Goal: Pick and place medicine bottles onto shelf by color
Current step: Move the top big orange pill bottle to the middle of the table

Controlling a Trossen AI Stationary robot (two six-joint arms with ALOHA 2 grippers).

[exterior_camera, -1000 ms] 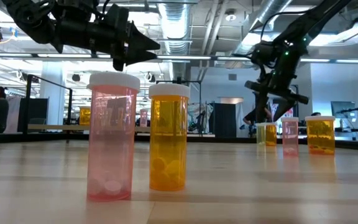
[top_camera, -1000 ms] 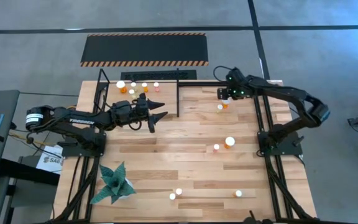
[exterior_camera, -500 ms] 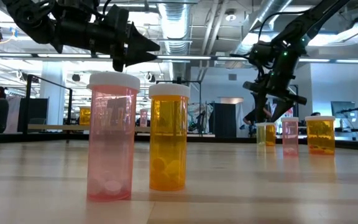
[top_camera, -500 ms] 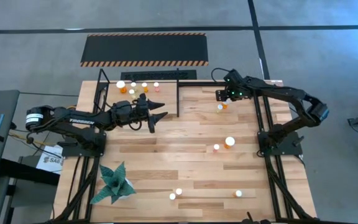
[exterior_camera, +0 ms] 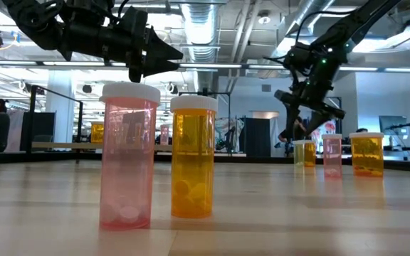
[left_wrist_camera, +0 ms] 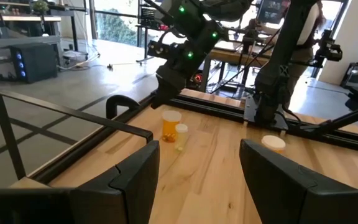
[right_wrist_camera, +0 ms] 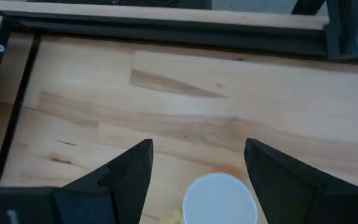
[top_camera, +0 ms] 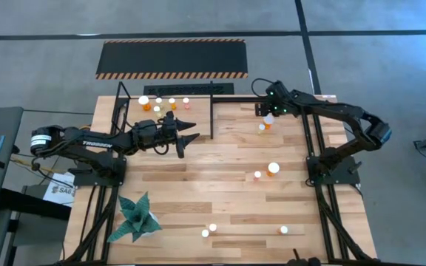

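Note:
Several white-capped medicine bottles stand on the shelf, a wooden board with black rails at the table's far left. My left gripper hovers open and empty just in front of them, pointing toward the table's right. My right gripper is open above two bottles at the far right: an orange one and a smaller one. In the right wrist view the orange bottle's white cap shows below and between the open fingers, apart from both.
More bottles stand loose on the table: two at the right middle, a pink one and an orange one at the near edge, and one at the near right. A green paper plant sits near left. Beyond the table lies a hazard-striped black panel.
My right gripper has risen a little and drawn slightly toward the table's far edge, staying open over the two bottles at the far right.

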